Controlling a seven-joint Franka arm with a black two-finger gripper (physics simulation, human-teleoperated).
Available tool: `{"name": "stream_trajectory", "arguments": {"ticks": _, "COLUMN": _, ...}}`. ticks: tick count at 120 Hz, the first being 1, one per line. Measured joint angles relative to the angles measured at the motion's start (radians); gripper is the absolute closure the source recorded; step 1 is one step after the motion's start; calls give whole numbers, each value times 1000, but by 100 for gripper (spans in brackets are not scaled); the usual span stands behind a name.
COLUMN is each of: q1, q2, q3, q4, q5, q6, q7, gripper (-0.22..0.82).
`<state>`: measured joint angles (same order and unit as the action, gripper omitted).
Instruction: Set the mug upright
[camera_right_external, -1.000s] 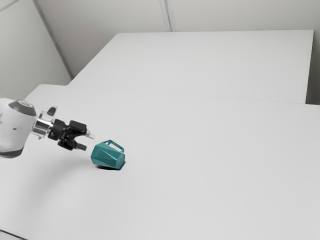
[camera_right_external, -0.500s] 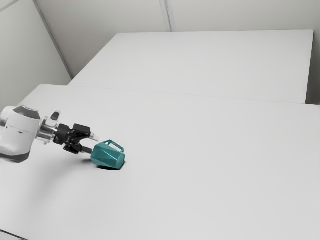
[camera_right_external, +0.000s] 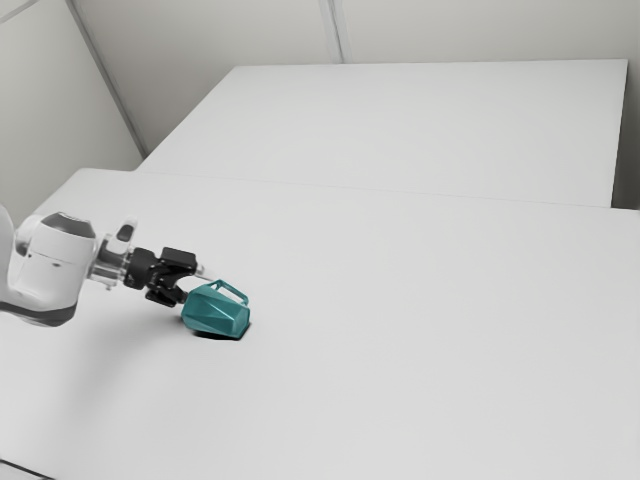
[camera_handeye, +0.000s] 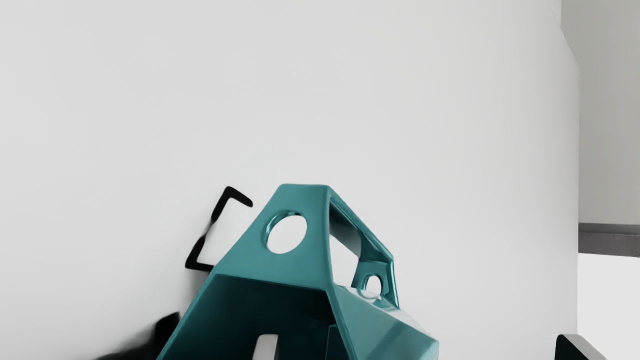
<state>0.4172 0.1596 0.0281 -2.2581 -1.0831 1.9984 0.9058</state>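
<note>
See hand (camera_right_external: 195, 284) spread, one finger (camera_handeye: 266, 348) at mouth (camera_handeye: 240, 305) of mug (camera_right_external: 216, 313). Find mug lying sideways on tabletop (camera_right_external: 400, 350), handle (camera_handeye: 315, 240) up.

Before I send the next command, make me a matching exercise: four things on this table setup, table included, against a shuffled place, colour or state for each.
Column one
1. Mug
2. Claw
3. Table
4. Mug's handle

Column two
A. Fingers apart, at the mug's mouth end
B. On the mug's upper side, pierced by a round hole
C. White, beneath the mug
D. Teal, lying on its side

Right pairs: 1-D, 2-A, 3-C, 4-B
</note>
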Motion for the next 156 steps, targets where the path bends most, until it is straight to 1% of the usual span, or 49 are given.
{"name": "stream_trajectory", "arguments": {"ticks": 12, "q1": 1, "q2": 4, "q3": -10, "q4": 0, "q5": -5, "q6": 0, "q7": -7, "gripper": 0}}
{"name": "stream_trajectory", "arguments": {"ticks": 26, "q1": 1, "q2": 7, "q3": -14, "q4": 0, "q5": -11, "q6": -1, "q7": -15, "gripper": 7}}
{"name": "stream_trajectory", "arguments": {"ticks": 65, "q1": 1, "q2": 7, "q3": -14, "q4": -6, "q5": -15, "q6": 0, "q7": -34, "gripper": 53}}
{"name": "stream_trajectory", "arguments": {"ticks": 78, "q1": 0, "q2": 7, "q3": -15, "q4": -6, "q5": -15, "q6": 0, "q7": -39, "gripper": 64}}
{"name": "stream_trajectory", "arguments": {"ticks": 93, "q1": 2, "q2": 7, "q3": -33, "q4": -2, "q5": -12, "q6": 4, "q7": -46, "gripper": 71}}
{"name": "stream_trajectory", "arguments": {"ticks": 101, "q1": -1, "q2": 6, "q3": -47, "q4": 7, "q5": -8, "q6": 8, "q7": -51, "gripper": 71}}
{"name": "stream_trajectory", "arguments": {"ticks": 120, "q1": 0, "q2": 2, "q3": -89, "q4": 53, "q5": 14, "q6": 13, "q7": -66, "gripper": 75}}
{"name": "stream_trajectory", "arguments": {"ticks": 143, "q1": -2, "q2": -6, "q3": -154, "q4": 150, "q5": 162, "q6": 14, "q7": -122, "gripper": 78}}
{"name": "stream_trajectory", "arguments": {"ticks": 156, "q1": -2, "q2": -25, "q3": -186, "q4": 201, "q5": 300, "q6": 9, "q7": -174, "gripper": 78}}
